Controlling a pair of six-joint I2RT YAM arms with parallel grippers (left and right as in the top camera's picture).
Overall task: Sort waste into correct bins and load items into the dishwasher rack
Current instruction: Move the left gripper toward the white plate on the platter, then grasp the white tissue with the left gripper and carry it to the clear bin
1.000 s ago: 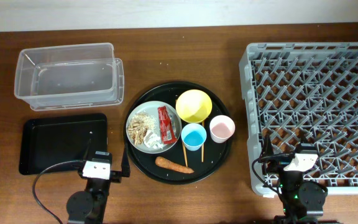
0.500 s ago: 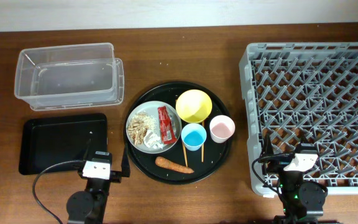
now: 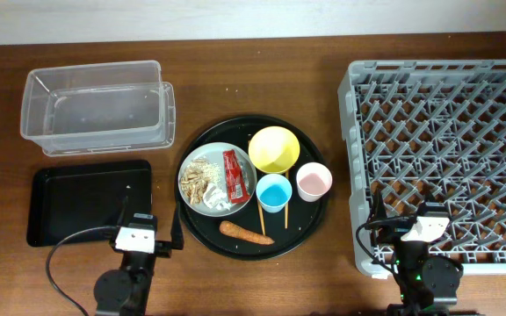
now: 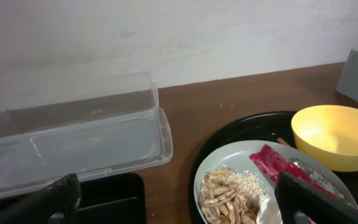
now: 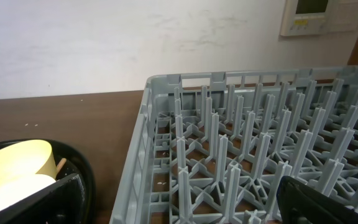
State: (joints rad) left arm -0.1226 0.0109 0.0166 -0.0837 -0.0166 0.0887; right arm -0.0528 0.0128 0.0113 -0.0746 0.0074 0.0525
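From overhead, nothing is sorted yet. The clear tub [image 3: 95, 112] at the worktop's [image 3: 253, 61] far left corner and the flat black tray [image 3: 77, 197] toward the near left corner both hold nothing. The dishwasher rack [image 3: 446, 132] along the right edge is bare too.

Everything sits on the round black tray [image 3: 301, 224] at mid-worktop. The grey plate [image 3: 183, 168] carries the food scraps [image 3: 202, 180], the red wrapper [image 3: 234, 173] and the white tissue [image 3: 220, 202]. Beside it stand the yellow bowl [image 3: 275, 149], blue cup [image 3: 273, 191] and pink cup [image 3: 314, 182]. The chopsticks [image 3: 261, 219] lie on either side of the blue cup. The carrot [image 3: 244, 233] lies at the tray's near rim.

In the left wrist view, the left gripper [image 4: 176, 190] is spread wide and empty, facing the plate with the tub beyond it.

In the right wrist view, the right gripper [image 5: 179, 186] is likewise released and empty, aimed at the rack's near left corner.

We judge the first waste pick is still to come. The left arm would reach right onto the tray, straddle the wrapper or carrot and close. The right arm could take the pink cup, which stands nearest the rack.
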